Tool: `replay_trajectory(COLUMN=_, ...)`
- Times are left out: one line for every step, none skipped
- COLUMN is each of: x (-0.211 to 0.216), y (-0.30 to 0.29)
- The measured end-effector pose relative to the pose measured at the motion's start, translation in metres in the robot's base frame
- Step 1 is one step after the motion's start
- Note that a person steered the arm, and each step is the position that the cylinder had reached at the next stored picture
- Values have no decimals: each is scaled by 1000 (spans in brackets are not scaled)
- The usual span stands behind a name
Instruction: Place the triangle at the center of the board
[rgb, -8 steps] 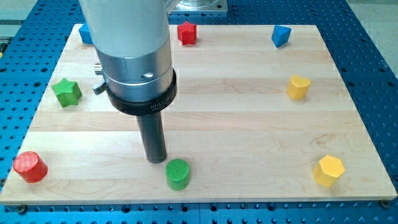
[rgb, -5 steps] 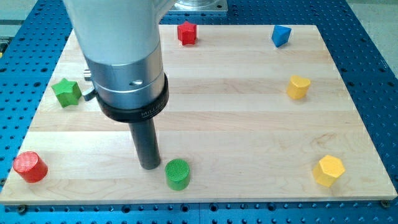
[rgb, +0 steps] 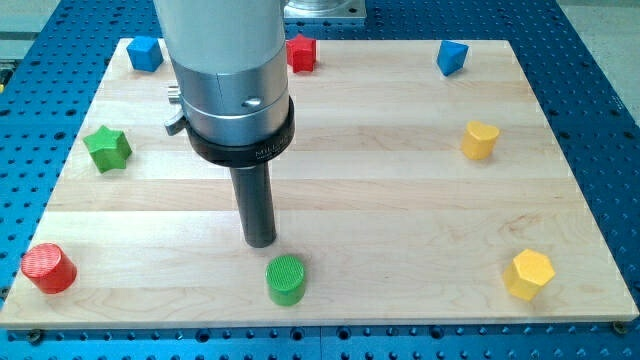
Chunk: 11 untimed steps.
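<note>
The blue triangle (rgb: 452, 57) lies near the board's top right edge. My tip (rgb: 261, 242) rests on the board left of centre and toward the view's bottom, far from the triangle. It stands just above and left of the green cylinder (rgb: 287, 280), with a small gap between them. The arm's wide grey body hides part of the board's upper left.
A blue cube (rgb: 146, 52) and a red block (rgb: 301, 52) sit along the top edge. A green star (rgb: 108, 148) is at the left, a red cylinder (rgb: 48, 268) at the bottom left. Two yellow blocks (rgb: 480, 140) (rgb: 528, 274) stand at the right.
My tip first slid down and left beside the green cylinder, then moved up and right, away from it. The blue cube at top left has come out from behind the arm. No block moved.
</note>
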<state>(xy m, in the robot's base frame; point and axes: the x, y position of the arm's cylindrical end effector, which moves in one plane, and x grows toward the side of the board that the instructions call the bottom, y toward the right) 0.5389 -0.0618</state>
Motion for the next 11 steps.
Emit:
replay_trajectory(x=0, y=0)
replay_trajectory(x=-29, y=2)
replay_trajectory(x=-33, y=3)
replay_trajectory(x=-34, y=5)
replay_trajectory(x=-81, y=34)
replay_trajectory(x=-100, y=87)
replay_trajectory(x=-101, y=116)
replay_trajectory(x=-107, y=115)
replay_trajectory(x=-125, y=120)
replay_trajectory(x=-182, y=192)
replay_trajectory(x=-210, y=277)
